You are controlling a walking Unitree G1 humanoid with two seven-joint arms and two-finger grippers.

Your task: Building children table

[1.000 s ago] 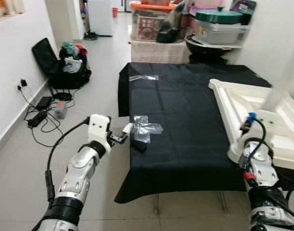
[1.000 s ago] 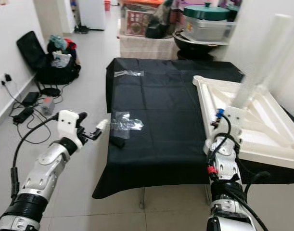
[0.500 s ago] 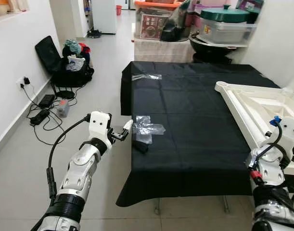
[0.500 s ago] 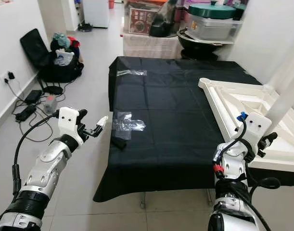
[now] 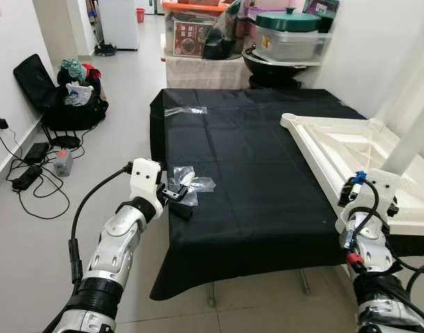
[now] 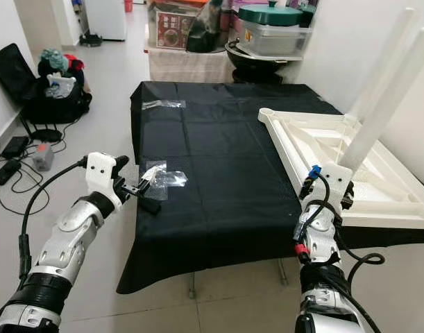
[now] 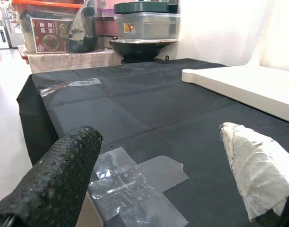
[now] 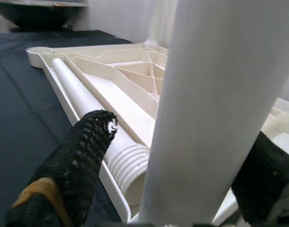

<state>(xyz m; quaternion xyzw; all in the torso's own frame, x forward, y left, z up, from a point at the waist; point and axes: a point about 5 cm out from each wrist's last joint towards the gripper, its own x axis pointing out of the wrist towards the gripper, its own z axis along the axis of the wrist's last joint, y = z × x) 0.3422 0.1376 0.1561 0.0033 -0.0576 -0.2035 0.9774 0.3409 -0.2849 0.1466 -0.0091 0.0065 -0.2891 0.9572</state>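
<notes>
A black-covered table (image 5: 253, 166) carries the upside-down white children's tabletop (image 5: 343, 149) at its right side. A loose white leg (image 8: 87, 106) with a threaded end lies inside it, and another leg (image 6: 388, 66) stands up farther back. My right gripper (image 5: 379, 198) is at the tabletop's near corner, open around an upright white table leg (image 8: 215, 94). My left gripper (image 5: 178, 191) hovers open over the table's near-left edge. It is just above strips of clear tape, with nothing between its fingers. A small black part (image 5: 182, 211) lies by that edge.
Another strip of clear tape lies at the table's far left. Behind the table are storage boxes and a lidded pot (image 5: 288, 31). On the floor to the left are a black bag of clothes (image 5: 69, 97) and cables (image 5: 28, 159). A white wall (image 5: 385, 55) stands close on the right.
The camera has shifted. My left gripper has moved from beside the table's edge to above the clear tape. The right gripper is open around the upright leg by the tabletop's corner.
</notes>
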